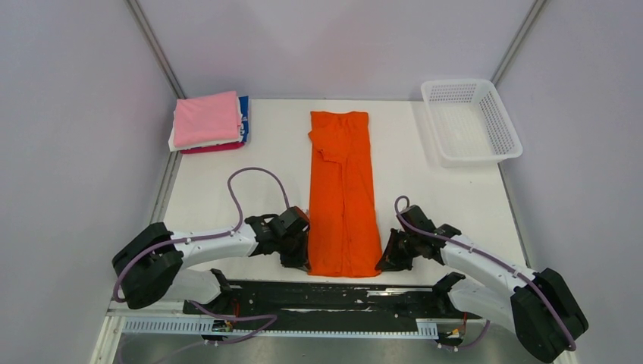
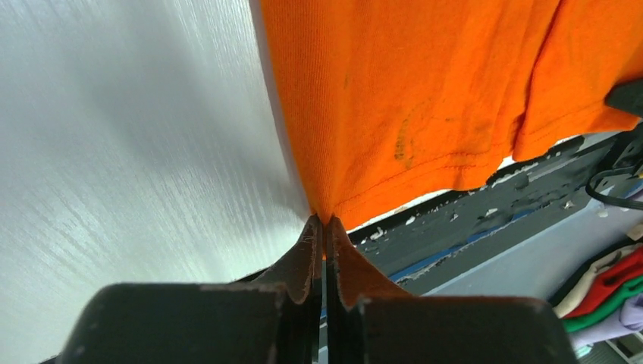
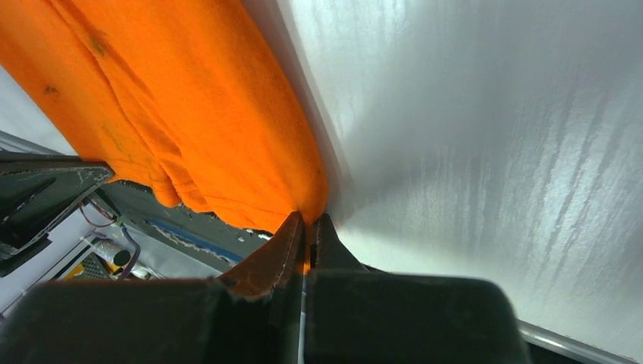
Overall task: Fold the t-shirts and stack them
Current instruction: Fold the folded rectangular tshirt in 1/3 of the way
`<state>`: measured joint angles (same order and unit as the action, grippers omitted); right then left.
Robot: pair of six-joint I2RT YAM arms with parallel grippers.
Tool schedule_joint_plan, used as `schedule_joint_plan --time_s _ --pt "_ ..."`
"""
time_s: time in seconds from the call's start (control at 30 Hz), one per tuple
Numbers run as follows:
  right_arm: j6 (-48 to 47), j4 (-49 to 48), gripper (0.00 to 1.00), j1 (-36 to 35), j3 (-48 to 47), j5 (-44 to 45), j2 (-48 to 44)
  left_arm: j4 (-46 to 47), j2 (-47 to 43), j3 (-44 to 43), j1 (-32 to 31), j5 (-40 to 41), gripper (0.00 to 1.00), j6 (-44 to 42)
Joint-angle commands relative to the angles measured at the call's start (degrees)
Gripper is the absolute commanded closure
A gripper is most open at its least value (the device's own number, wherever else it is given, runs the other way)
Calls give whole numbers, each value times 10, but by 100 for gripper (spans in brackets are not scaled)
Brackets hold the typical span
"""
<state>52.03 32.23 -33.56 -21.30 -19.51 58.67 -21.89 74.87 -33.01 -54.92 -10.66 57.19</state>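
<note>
The orange t-shirt point(image 1: 343, 189) lies as a long narrow strip down the middle of the white table, sleeves folded in, hem toward the arms. My left gripper point(image 1: 302, 260) is shut on the hem's near left corner; in the left wrist view the orange t-shirt point(image 2: 425, 98) runs into the left gripper point(image 2: 324, 221) between pressed jaws. My right gripper point(image 1: 383, 262) is shut on the near right corner, and the right wrist view shows the orange t-shirt point(image 3: 197, 129) pinched in the right gripper point(image 3: 309, 220). A stack of folded t-shirts point(image 1: 208, 121), pink on top, sits at the back left.
A white plastic mesh basket point(image 1: 470, 121) stands at the back right of the table point(image 1: 440, 205). The black rail of the arm bases point(image 1: 334, 296) runs along the near edge just below the hem. Grey walls close in on left and right.
</note>
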Motion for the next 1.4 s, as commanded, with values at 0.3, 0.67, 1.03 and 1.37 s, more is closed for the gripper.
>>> schedule_joint_plan --time_s 0.3,0.67,1.03,1.37 --pt "-8 2 100 0 -52 -27 -52 9 -57 -68 -7 -39 100 -35" --pt "-75 -2 100 78 -203 5 99 86 40 -139 128 -40 100 -72" --pt "-116 -6 100 172 -380 -12 279 113 153 -241 267 -50 100 -102" --pt "-140 -3 100 209 -502 -26 405 150 247 -326 327 -86 100 -166"
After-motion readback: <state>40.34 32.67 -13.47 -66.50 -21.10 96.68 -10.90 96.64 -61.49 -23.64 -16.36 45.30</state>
